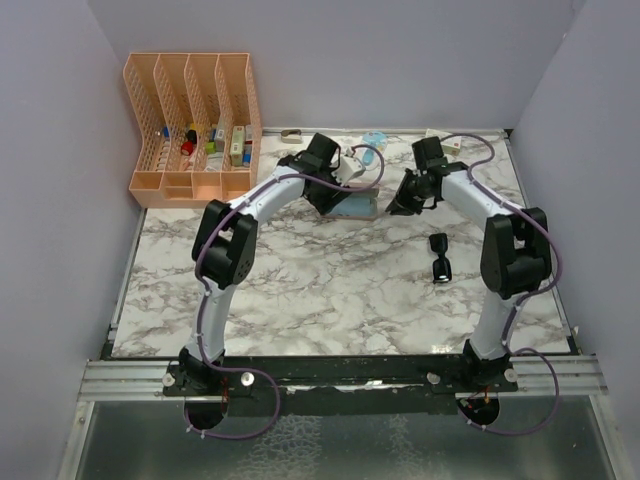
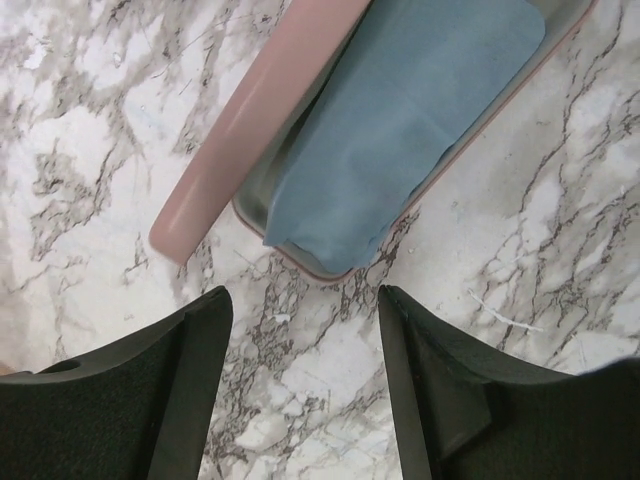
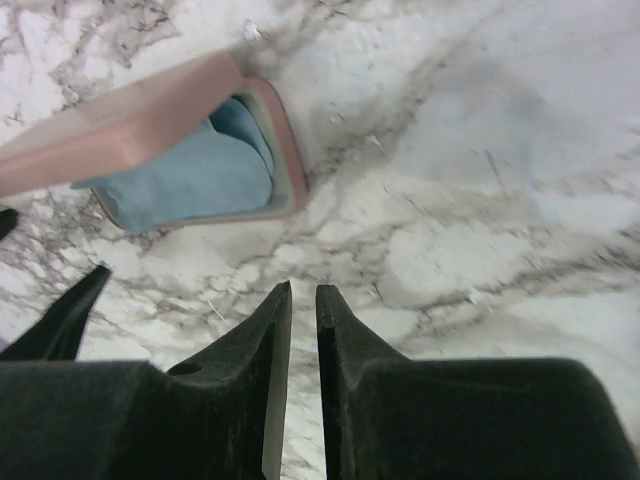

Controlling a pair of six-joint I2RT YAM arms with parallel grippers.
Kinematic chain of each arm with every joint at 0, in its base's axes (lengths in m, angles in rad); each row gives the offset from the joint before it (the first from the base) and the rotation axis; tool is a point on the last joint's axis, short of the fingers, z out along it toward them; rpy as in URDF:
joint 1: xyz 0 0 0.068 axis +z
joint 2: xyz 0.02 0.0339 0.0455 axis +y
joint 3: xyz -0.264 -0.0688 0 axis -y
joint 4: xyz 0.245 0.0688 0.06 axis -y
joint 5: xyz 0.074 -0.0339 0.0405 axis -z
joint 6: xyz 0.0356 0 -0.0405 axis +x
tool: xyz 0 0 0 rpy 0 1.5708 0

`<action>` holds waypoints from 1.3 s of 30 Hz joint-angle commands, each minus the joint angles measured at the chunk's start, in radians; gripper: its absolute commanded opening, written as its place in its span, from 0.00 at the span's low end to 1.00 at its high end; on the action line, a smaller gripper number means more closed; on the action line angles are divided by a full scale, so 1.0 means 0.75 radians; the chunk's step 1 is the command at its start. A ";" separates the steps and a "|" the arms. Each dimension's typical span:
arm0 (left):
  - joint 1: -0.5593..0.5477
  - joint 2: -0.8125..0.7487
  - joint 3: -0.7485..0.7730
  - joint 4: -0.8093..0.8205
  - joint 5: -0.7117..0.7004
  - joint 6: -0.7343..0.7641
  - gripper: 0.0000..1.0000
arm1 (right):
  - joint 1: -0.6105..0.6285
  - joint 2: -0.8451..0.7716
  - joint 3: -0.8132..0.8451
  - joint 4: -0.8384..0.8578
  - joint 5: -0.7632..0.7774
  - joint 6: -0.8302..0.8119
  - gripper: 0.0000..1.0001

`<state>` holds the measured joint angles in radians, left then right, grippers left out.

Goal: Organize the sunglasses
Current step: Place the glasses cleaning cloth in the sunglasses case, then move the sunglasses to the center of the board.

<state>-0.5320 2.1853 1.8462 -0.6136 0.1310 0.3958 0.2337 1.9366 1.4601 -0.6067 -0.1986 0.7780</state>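
The sunglasses point(image 1: 438, 258), a small black folded pair, lie on the marble table right of centre, apart from both grippers and out of both wrist views. The pink case point(image 1: 355, 207) lies open at the back centre with a light blue cloth point(image 2: 400, 120) inside; its lid point(image 2: 250, 120) stands to one side. My left gripper point(image 1: 328, 200) is open and empty just short of the case's end point(image 2: 305, 292). My right gripper point(image 1: 400, 205) is slightly open and empty, a little right of the case point(image 3: 303, 288). The case point(image 3: 150, 115) and the cloth point(image 3: 190, 175) also show in the right wrist view.
A peach slotted organizer point(image 1: 190, 120) holding small items stands at the back left. Small objects lie along the back edge: a tan piece point(image 1: 292, 136), a light blue item point(image 1: 373, 140) and a white one point(image 1: 445, 142). Grey walls enclose the table.
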 commanded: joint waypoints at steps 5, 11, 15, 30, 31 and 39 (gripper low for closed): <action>-0.007 -0.306 0.001 -0.097 0.052 -0.025 0.63 | -0.046 -0.407 -0.106 -0.463 0.327 -0.122 0.19; -0.007 -0.402 -0.023 -0.150 0.112 -0.027 0.63 | -0.130 -0.647 -0.319 -0.516 0.369 -0.133 0.30; -0.008 -0.423 -0.060 -0.163 0.123 -0.028 0.63 | -0.241 -0.649 -0.418 -0.479 0.326 -0.192 0.29; -0.009 -0.542 -0.264 -0.132 0.096 -0.006 0.63 | -0.362 -0.510 -0.411 -0.370 0.236 -0.438 0.31; -0.010 -0.543 -0.267 -0.132 0.095 -0.005 0.62 | -0.363 -0.504 -0.413 -0.355 0.224 -0.446 0.31; -0.010 -0.538 -0.245 -0.143 0.095 -0.004 0.63 | -0.365 -0.443 -0.436 -0.270 0.151 -0.497 0.33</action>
<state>-0.5327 1.8160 1.6466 -0.7197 0.1940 0.3874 -0.0345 1.5841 1.1473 -0.8730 -0.0425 0.4450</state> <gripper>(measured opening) 0.628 0.326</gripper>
